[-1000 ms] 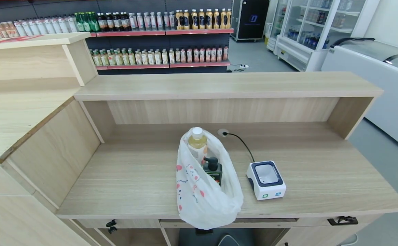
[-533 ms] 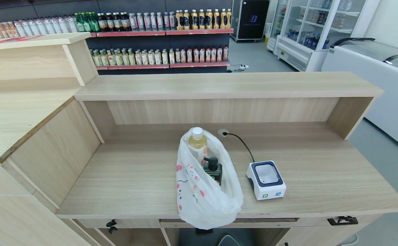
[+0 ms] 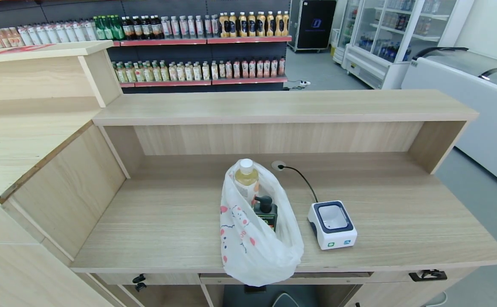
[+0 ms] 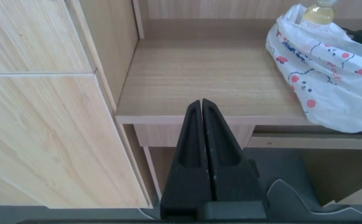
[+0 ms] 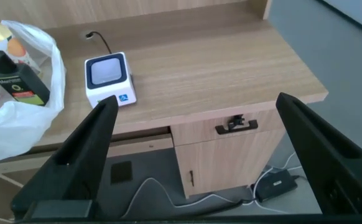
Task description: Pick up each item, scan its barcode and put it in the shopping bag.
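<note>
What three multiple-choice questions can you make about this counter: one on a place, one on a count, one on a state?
1. Where is the scanner?
A. on the robot's right of the bag
B. inside the bag
C. on the upper ledge

2. How many items show in the bag?
A. one
B. two
C. four

3. How is the left pincer?
A. wide open
B. shut
C. shut on a box

Answers:
1 A: the scanner stands on the counter beside the bag.
2 B: a drink bottle and a pump bottle stick out.
3 B: its jaws meet with nothing between.
</note>
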